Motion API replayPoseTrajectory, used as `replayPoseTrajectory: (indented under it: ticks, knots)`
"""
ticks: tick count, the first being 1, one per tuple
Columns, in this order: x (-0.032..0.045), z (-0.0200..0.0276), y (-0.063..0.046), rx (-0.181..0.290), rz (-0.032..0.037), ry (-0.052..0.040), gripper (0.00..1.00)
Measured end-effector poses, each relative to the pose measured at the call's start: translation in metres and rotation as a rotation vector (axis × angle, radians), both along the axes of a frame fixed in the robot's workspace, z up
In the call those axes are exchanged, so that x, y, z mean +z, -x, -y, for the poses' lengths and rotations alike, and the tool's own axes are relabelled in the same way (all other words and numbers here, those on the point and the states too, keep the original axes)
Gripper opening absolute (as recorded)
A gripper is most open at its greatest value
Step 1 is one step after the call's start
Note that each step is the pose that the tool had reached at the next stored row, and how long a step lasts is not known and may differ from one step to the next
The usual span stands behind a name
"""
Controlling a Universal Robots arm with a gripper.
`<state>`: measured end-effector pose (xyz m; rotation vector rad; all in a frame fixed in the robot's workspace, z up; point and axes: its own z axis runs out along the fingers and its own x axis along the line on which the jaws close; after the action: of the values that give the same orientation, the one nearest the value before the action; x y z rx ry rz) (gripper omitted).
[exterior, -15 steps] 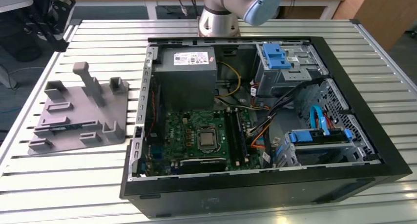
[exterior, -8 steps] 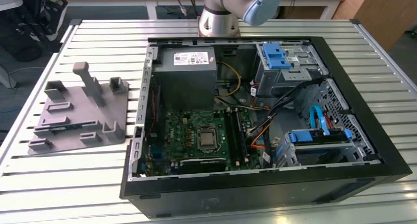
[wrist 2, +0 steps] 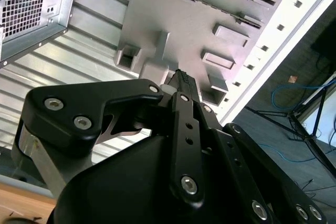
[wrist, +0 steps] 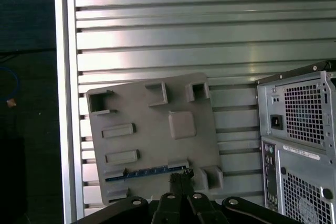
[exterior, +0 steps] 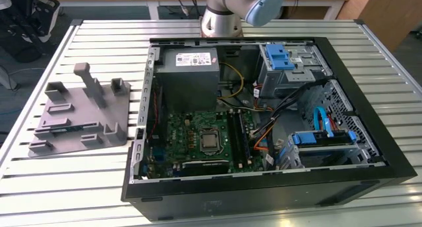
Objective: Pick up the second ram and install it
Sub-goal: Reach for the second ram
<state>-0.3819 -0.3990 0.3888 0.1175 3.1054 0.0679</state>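
Gripper (wrist: 181, 177) jaws look drawn together, the two dark tips meeting with nothing between them; the second wrist view shows the gripper (wrist 2: 181, 74) the same way, its linkages converging to one point. It hangs above the grey fixture (wrist: 157, 103), apart from it, with the tips lined up just beside one end of the second ram (wrist: 147, 173).

That stick stands on its long side in slotted holders along one edge of the fixture, its thin blue edge showing. In the exterior view the second ram (exterior: 66, 130) sits low in the fixture (exterior: 72, 101) at the exterior view's left, well apart from the open computer case (exterior: 264, 197) that takes up the centre and right of the frame. Both stand on the slatted metal table (exterior: 66, 187). The arm (exterior: 228, 9) rises at the top centre of that frame, behind the case.

Inside the case the motherboard (exterior: 191, 133) lies exposed in the lower middle, with the long black memory slots (exterior: 237, 135) beside the processor. Whether a stick already sits in one of them I cannot tell.

Judged from this, the task is at its very start: the ram has not been gripped or lifted, so the pick, the carry across to the case and the seating in a slot are all left to do.
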Motion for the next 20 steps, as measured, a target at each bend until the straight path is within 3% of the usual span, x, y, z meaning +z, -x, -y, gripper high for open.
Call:
replayPoseTrajectory:
  ticks: [8,14,20]
  knots:
    - [-0.0005,0.0015,0.001,0.000,0.0001,-0.0002,0.10]
    - [-0.0054,0.0199,0.002,0.000,0.0000,-0.0046,0.10]
    - [-0.0158,0.0267,0.003,0.000,0.0000,-0.0049,0.10]
